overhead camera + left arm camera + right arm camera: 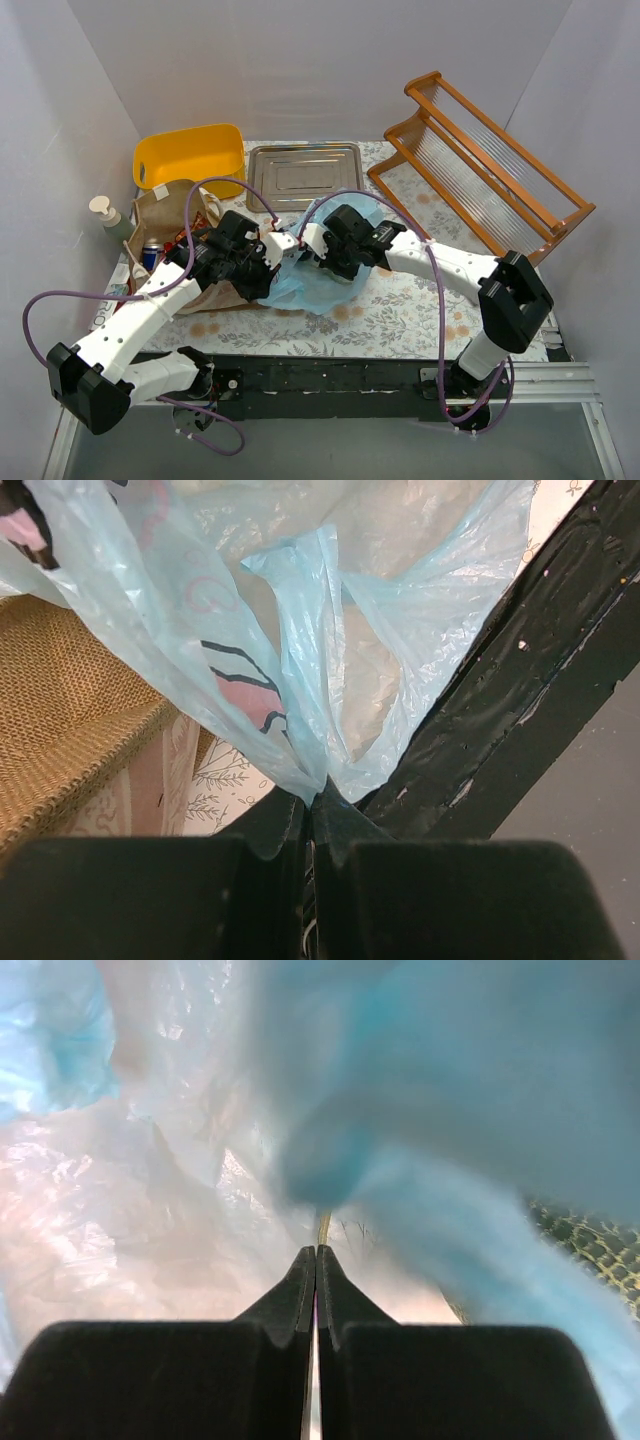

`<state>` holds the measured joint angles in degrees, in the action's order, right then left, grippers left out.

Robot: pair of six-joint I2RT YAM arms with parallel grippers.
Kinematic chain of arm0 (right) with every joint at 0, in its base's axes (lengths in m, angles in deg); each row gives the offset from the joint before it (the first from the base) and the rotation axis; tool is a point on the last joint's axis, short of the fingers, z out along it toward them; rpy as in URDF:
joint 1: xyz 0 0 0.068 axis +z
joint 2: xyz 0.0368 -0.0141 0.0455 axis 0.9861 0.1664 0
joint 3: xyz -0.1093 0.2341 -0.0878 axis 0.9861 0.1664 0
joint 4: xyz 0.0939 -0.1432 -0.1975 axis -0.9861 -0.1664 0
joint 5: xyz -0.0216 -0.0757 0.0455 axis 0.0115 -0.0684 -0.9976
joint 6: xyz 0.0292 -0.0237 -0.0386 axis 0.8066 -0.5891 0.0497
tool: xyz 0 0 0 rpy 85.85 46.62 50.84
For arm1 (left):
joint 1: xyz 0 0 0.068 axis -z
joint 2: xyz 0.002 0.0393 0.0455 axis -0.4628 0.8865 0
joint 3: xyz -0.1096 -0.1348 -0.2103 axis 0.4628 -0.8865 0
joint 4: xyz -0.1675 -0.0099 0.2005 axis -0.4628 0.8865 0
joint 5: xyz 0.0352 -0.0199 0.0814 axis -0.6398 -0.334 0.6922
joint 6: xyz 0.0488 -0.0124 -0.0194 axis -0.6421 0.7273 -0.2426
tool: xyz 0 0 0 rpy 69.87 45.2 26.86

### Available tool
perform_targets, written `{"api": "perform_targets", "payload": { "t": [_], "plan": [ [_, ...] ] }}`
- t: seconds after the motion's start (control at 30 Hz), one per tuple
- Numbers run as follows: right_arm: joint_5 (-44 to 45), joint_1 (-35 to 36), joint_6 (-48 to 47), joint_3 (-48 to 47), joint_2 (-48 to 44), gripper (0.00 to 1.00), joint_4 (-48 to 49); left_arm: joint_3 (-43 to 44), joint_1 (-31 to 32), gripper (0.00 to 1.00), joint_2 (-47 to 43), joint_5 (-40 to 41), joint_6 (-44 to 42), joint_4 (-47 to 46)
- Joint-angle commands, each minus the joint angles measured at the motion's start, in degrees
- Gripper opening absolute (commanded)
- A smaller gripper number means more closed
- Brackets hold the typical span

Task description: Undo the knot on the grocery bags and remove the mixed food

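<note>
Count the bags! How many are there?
2. The light blue plastic bag is in the middle, pinched by the left gripper; the brown paper bag lies left of it. Others may be hidden.

blue bag (322, 288): thin plastic film, crinkled, glossy, half see-through
paper bag (160, 212): brown paper, matt, with a rough woven-looking grain up close
tub (190, 155): yellow plastic, smooth, faint sheen
tray (303, 178): silvery metal, dull shine
rack (480, 170): orange-brown wood, varnished; ribbed clear slats
table cover (400, 310): flower-printed, smooth, matt
</note>
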<state>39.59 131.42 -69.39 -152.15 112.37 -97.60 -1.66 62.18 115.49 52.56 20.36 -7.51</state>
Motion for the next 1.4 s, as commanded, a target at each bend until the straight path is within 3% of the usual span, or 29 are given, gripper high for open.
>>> {"api": "perform_targets", "payload": {
  "t": [0.0, 0.03, 0.13, 0.33, 0.5, 0.6, 0.63, 0.7, 1.07, 1.37],
  "plan": [
    [0.13, 0.24, -0.25, 0.44, -0.84, 0.04, -1.14, -0.16, 0.11, 0.00, -1.77, -0.92, -0.23, -0.84],
    [1.10, 0.24, 0.54, 2.27, -0.58, 0.13, -0.26, -0.16, 0.11, 0.00, -1.59, -1.01, -0.14, -1.01],
    [6.01, 0.06, 2.13, 3.69, 1.97, 0.24, 3.44, 0.28, 0.11, 0.00, -1.42, -1.44, -0.05, -1.01],
    [7.79, -1.52, 2.56, 1.68, 8.12, 0.34, 5.38, 0.28, 0.11, 0.00, -1.77, -1.80, -0.05, -0.75],
    [2.80, -2.75, 2.74, 2.02, 11.90, 0.38, 5.38, -0.42, 0.11, 0.00, -1.94, -1.80, 0.04, -0.92],
    [-4.94, -3.80, 2.49, 2.81, 12.78, 0.33, 3.89, -0.16, 0.11, 0.00, -1.94, -1.45, 0.04, -0.75],
    [-6.09, -3.98, 2.05, 3.17, 12.70, 0.10, 3.36, 0.01, 0.02, 0.00, -1.86, -1.27, 0.04, -0.75],
    [-8.02, -3.98, 0.47, 3.52, 11.73, 0.01, 3.09, 0.02, 0.02, 0.00, -1.85, -1.10, 0.04, -0.75],
    [-10.75, -4.07, -3.93, -5.88, -4.33, 0.01, -9.73, -1.30, -0.16, 0.00, -2.38, -0.65, -0.22, -1.62],
    [-13.73, -4.16, -10.95, -6.32, -14.80, 0.01, -16.16, -2.00, -0.16, 0.00, -1.68, 0.84, -1.19, -2.86]
  ]
}}
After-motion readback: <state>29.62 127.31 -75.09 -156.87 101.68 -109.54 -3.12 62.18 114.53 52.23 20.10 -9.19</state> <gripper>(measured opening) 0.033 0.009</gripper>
